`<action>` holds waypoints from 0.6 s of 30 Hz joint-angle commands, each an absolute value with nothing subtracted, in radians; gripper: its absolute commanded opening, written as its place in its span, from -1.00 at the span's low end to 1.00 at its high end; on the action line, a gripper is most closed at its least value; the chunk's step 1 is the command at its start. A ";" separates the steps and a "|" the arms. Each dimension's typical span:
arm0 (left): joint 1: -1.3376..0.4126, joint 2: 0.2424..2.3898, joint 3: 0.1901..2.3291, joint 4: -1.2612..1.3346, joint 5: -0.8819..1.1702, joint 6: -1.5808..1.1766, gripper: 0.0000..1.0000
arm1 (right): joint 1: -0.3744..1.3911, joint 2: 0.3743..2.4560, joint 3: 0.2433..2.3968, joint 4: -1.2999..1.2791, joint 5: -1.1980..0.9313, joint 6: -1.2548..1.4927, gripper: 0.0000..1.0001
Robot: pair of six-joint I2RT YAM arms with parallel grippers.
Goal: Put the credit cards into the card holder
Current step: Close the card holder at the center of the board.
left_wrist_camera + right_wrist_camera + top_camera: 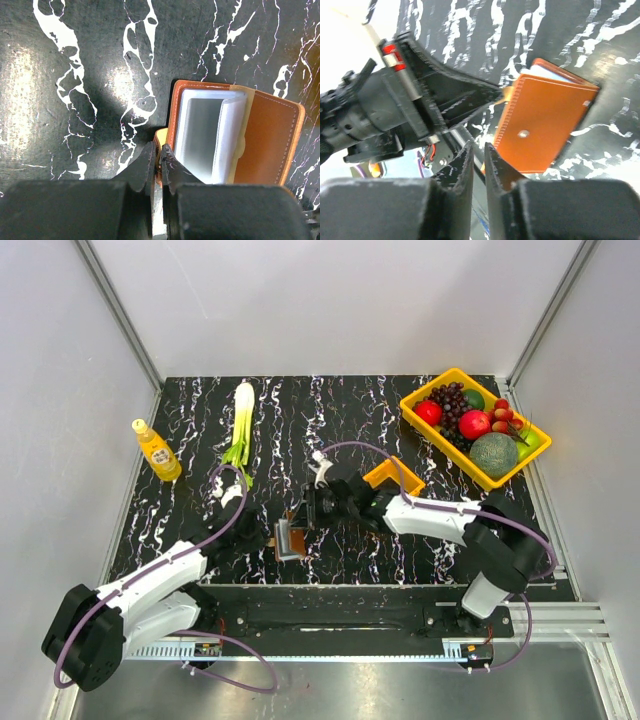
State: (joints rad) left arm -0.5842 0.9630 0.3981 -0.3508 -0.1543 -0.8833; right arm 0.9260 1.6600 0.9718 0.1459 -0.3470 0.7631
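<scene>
The brown card holder (267, 137) lies open on the black marbled table, with pale plastic sleeves inside it. My left gripper (159, 150) is shut on the holder's near left edge. In the right wrist view the card holder (545, 120) shows its orange-brown outer face with a stud, and a pale sleeve edge (555, 75) peeks out at its top. My right gripper (479, 149) hangs just beside that face, jaws a narrow gap apart with nothing between them. From above, the card holder (291, 540) sits between the left gripper (262, 538) and the right gripper (308, 512).
A small orange bin (393, 477) stands just behind the right arm. A yellow tray (438, 387) of fruit fills the back right corner. A leek (241, 420) and a yellow bottle (155, 450) lie at the back left. The left gripper's body (415, 105) looms close in the right wrist view.
</scene>
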 commanded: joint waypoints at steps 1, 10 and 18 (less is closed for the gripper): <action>-0.586 0.945 0.437 -0.342 -0.173 -0.871 -1.00 | 0.874 1.582 0.905 0.160 -0.246 0.758 -0.73; -0.588 0.934 0.442 -0.336 -0.169 -0.870 -1.00 | 0.874 1.712 0.974 0.103 -0.327 0.680 -1.00; -0.588 0.916 0.457 -0.341 -0.179 -0.865 -1.00 | 0.937 1.805 1.008 0.132 -0.305 0.693 -1.00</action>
State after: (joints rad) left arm -0.5842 0.9409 0.4004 -0.3519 -0.1547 -0.8780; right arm 0.9150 1.7767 0.9585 0.1074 -0.3069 0.7071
